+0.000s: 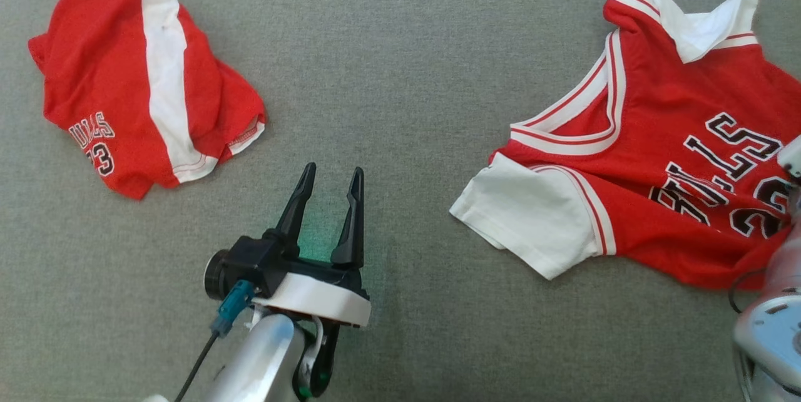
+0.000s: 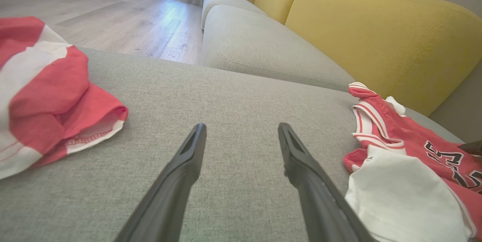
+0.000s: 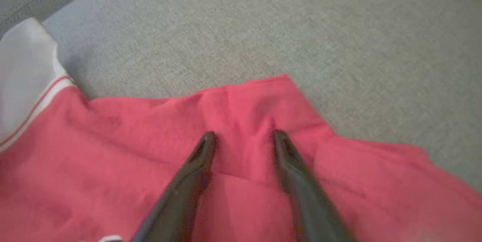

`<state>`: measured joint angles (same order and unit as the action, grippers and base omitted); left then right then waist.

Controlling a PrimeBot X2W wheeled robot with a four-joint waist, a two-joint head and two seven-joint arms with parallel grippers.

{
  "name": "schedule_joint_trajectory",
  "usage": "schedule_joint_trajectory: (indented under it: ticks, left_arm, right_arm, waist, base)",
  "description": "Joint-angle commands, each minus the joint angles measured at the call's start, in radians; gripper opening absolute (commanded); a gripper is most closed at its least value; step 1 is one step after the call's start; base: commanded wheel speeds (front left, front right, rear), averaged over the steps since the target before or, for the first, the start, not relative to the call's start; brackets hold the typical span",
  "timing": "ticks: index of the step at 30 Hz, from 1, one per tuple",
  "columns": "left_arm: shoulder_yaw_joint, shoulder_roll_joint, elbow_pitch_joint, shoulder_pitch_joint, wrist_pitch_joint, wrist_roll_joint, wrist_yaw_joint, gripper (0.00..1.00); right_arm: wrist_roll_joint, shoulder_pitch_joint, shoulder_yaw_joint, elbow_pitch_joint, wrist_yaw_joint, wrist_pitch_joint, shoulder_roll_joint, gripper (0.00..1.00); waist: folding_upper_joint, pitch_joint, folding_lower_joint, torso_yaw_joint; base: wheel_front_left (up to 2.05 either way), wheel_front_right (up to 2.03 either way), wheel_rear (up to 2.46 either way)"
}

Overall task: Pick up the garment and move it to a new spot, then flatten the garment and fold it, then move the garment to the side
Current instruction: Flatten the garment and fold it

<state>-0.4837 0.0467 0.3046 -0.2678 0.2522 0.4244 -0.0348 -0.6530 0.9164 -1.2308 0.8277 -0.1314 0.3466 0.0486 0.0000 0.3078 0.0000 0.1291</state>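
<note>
Red basketball jersey with white sleeves lies rumpled on grey fabric cushion. Right gripper, fingers spread, hangs over its cloth gripping nothing; left gripper gapes empty nearby

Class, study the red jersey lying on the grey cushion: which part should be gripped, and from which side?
Probably the jersey near its red edge, from above: the cloth puckers into a soft ridge there, between the open jaws of the right gripper, easy to pinch.
</note>
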Motion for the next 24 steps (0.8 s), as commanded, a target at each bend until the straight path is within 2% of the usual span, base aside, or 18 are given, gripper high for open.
schedule_joint_trajectory:
  ticks: [1,15,21,22,23,24]
  left_arm:
    - [0.024,0.004,-0.029,-0.032,0.01,0.007,-0.003,1.0]
    - [0.017,0.004,-0.033,-0.046,0.01,0.016,-0.009,1.0]
    - [0.017,0.004,-0.041,-0.05,0.01,0.021,-0.012,1.0]
    - [0.017,0.004,-0.041,-0.05,0.01,0.022,-0.012,1.0]
    - [0.017,0.004,-0.041,-0.05,0.01,0.023,-0.013,1.0]
    - [0.017,0.004,-0.042,-0.049,0.01,0.024,-0.013,1.0]
  right_arm:
    - [-0.007,0.05,0.017,0.006,0.001,-0.028,0.002,0.0]
    - [-0.009,0.181,0.16,0.093,0.001,-0.292,0.006,0.0]
    - [-0.01,0.204,0.212,0.128,0.001,-0.349,0.029,0.0]
    - [-0.01,0.198,0.225,0.132,0.001,-0.34,0.032,0.53]
    - [-0.01,0.196,0.228,0.14,0.001,-0.325,0.032,1.0]
    - [-0.01,0.196,0.24,0.152,0.001,-0.317,0.031,1.0]
  waist:
    - [0.0,0.003,0.0,0.001]
    - [0.0,0.021,0.0,0.017]
    - [0.0,0.031,0.0,0.036]
    - [0.0,0.032,0.0,0.039]
    - [0.0,0.032,0.0,0.042]
    - [0.0,0.033,0.0,0.044]
  base:
    - [0.0,0.0,0.0]
    - [0.0,0.0,0.0]
    - [0.0,0.0,0.0]
    - [0.0,0.0,0.0]
    - [0.0,0.0,0.0]
    - [0.0,0.0,0.0]
